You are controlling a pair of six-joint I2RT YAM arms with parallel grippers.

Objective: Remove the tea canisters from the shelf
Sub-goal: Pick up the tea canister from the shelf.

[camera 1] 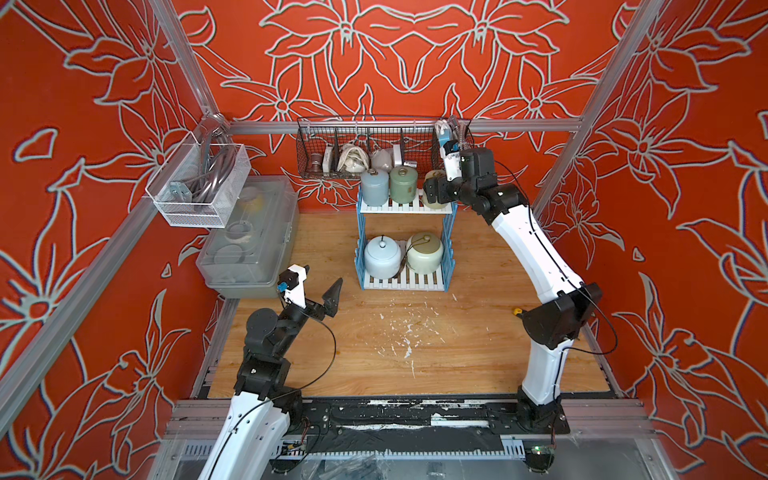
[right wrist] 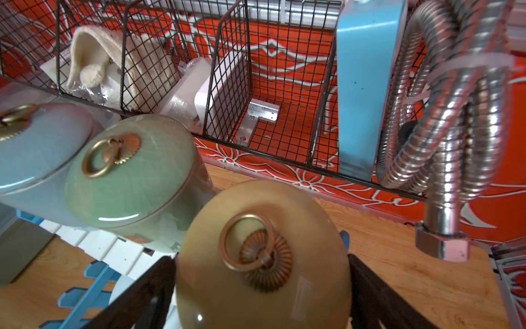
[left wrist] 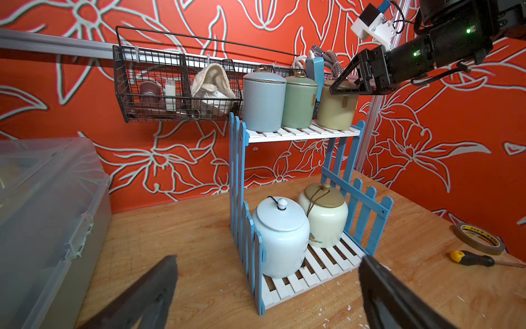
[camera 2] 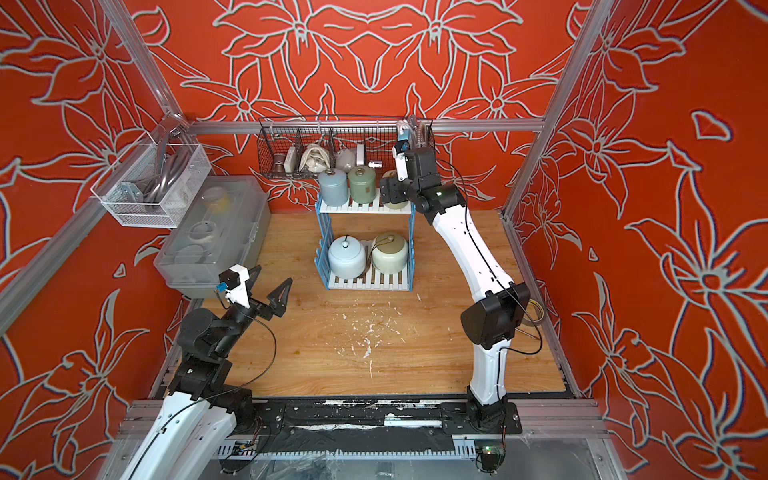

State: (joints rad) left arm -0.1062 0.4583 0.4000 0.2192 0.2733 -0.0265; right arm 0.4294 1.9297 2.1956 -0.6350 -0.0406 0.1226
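Up on the top tier of the shelf (left wrist: 299,133), in a row: blue-grey canister (left wrist: 264,102), sage green canister (left wrist: 300,102), cream canister (left wrist: 337,111), the last at the end nearest the right arm. On the bottom tier, side by side: pale blue jar (left wrist: 280,236) and cream jar (left wrist: 327,222). All five upright, lids on.

Right hand (right wrist: 262,259) up at the cream canister, just in front of the black wire basket (left wrist: 159,85). Straddles the canister with fingers spread wide, one close beside each flank; cannot tell whether the pads press. Canister base flat on the slats.

Left hand (camera 1: 324,276) high over the worktop (camera 1: 374,353), in front of the shelf and toward the left arm's side, well apart from every canister. Gapes wide, holds nothing, faces the bottom tier.
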